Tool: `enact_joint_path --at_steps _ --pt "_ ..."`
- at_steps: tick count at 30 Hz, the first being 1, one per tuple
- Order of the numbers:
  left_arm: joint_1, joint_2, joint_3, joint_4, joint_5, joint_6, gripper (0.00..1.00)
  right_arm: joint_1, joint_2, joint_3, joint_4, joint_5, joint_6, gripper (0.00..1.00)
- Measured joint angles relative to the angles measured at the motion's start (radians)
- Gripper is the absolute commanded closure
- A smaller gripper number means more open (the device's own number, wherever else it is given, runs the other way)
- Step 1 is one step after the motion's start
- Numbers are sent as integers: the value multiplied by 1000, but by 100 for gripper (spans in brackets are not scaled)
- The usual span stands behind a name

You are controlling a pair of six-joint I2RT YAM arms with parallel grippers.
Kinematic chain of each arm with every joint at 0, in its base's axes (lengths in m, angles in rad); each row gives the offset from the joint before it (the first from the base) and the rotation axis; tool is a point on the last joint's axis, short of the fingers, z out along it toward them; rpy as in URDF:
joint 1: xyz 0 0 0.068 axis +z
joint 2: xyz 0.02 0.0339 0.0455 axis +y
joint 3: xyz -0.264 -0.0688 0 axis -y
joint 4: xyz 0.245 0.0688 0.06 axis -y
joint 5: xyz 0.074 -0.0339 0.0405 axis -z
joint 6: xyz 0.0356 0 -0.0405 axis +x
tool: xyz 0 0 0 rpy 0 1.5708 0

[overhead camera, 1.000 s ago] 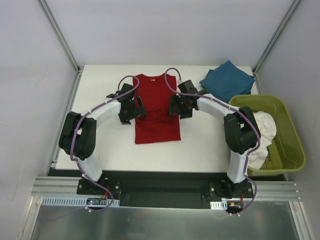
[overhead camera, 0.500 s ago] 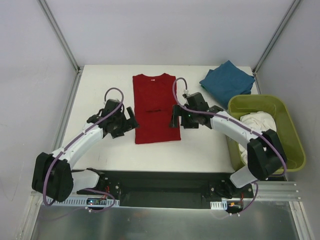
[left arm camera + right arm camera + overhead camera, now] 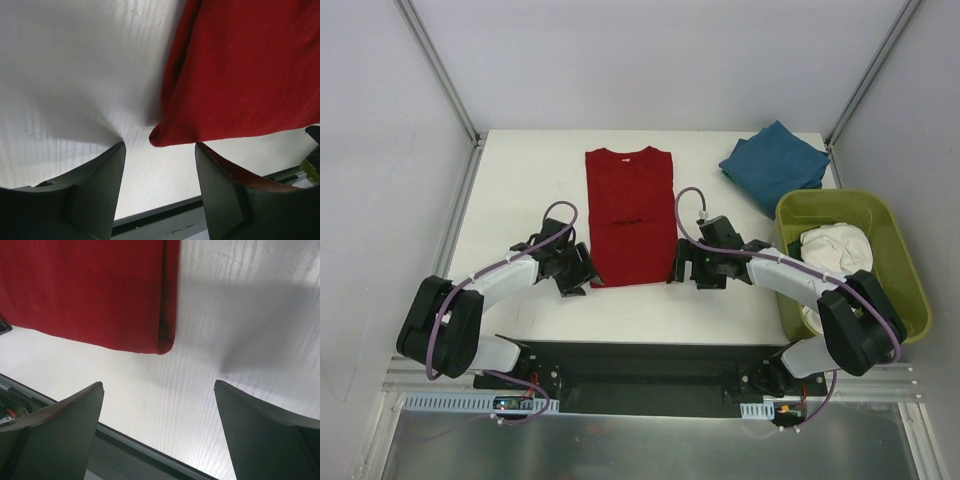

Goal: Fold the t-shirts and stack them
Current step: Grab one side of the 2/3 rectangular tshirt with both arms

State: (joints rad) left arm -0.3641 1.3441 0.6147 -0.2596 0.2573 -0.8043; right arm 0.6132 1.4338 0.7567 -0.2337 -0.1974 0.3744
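The deep red t-shirt [image 3: 630, 215] lies flat at the table's middle, folded into a long narrow strip. My left gripper [image 3: 582, 275] sits low at its near left corner. In the left wrist view the red t-shirt [image 3: 240, 75] ends in a corner just ahead of the open left gripper [image 3: 160, 146], with bare table between the fingers. My right gripper [image 3: 680, 270] is at the near right corner. There the red t-shirt [image 3: 85, 290] stops short of the wide-open right gripper [image 3: 159, 385]. A folded teal-blue t-shirt [image 3: 775, 165] lies at the back right. The white t-shirt [image 3: 835, 250] is bunched in the tub.
The olive-green tub [image 3: 900, 250] stands at the table's right edge, beside the right arm. The white table [image 3: 520, 200] ends in a dark front rail just behind both grippers. Frame posts stand at the back corners.
Both grippers have drawn back along the red shirt's sides, from its middle to its near corners, with nothing in them. The shirt lies still.
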Motion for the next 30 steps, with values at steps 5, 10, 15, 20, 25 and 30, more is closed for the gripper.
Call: enact_joint_path --at_steps 5,10,15,20,25,30 --pt "0 57 20 42 11 -21 75 0 6 0 27 1 25 4" --pt "0 95 23 65 16 -21 100 0 68 13 54 -11 43 11" --pt "0 97 23 70 21 -18 100 0 148 68 95 -29 59 38" --pt "0 98 23 72 21 -18 100 0 197 79 117 -51 87 73" --pt "0 81 8 79 21 -19 100 2 178 33 126 -48 114 99" --pt "-2 -18 -73 85 32 -27 100 30 104 -29 122 -49 117 99"
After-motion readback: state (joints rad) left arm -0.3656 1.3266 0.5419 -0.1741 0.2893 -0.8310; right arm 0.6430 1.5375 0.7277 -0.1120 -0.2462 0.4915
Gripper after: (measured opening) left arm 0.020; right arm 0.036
